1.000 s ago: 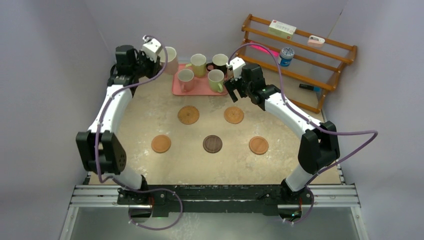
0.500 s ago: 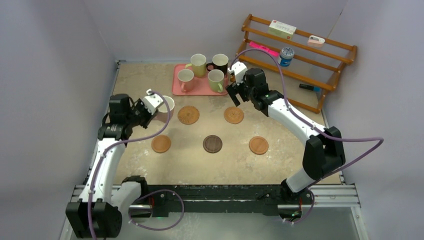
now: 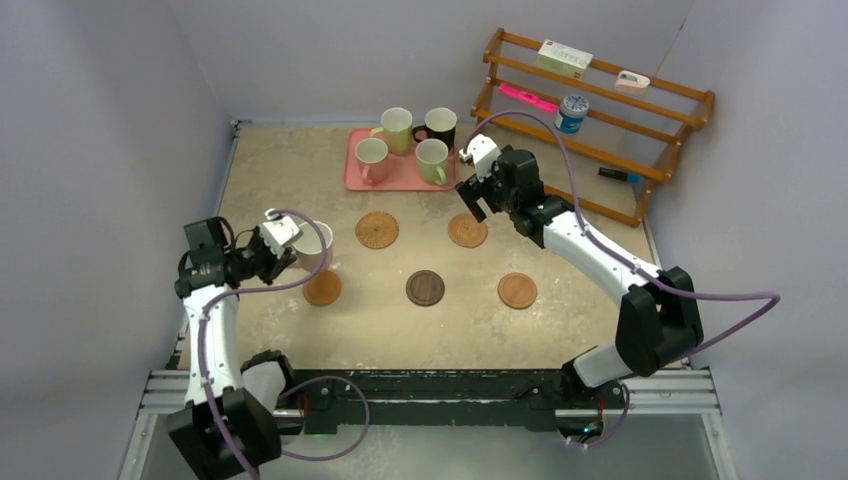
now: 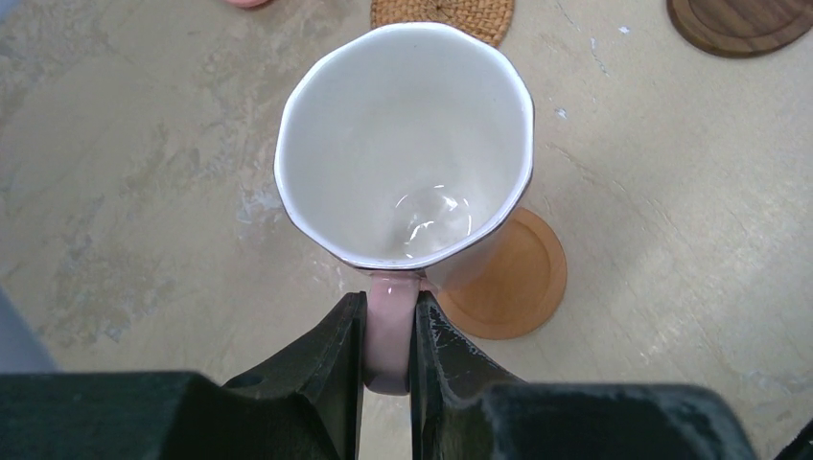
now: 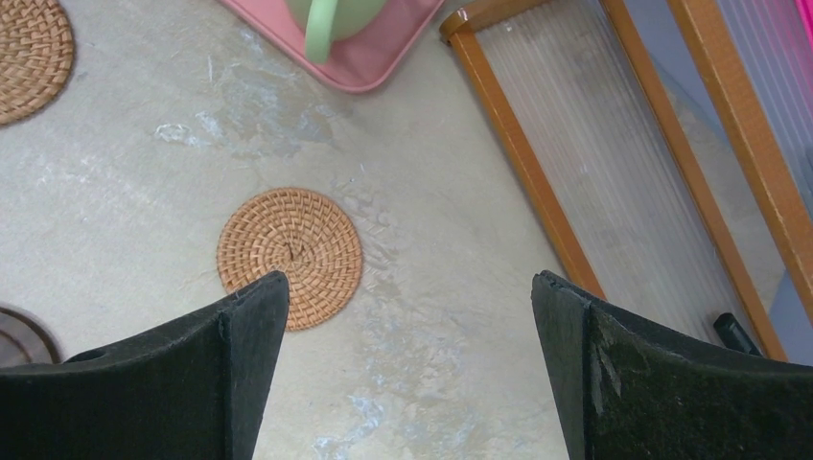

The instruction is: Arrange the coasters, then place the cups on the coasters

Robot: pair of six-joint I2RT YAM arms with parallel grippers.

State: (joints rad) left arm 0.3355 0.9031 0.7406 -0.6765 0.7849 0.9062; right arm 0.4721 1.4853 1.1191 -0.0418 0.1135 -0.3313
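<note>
Placing the pink cup (image 4: 403, 144).
Left gripper (image 4: 388, 311) pinched its handle, partly over a coaster (image 4: 518, 287); it needed centring, then lowering. Right gripper (image 5: 407, 283) gaped empty.

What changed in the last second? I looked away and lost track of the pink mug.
The left gripper, shut on the handle of the pink ceramic mug, carried it from beside the pink rectangular tray toward the near left. The mug is now partly over the smooth orange-brown round coaster. The open right gripper shifted slightly nearer. The four mugs on the tray and the other four coasters stayed put.
</note>
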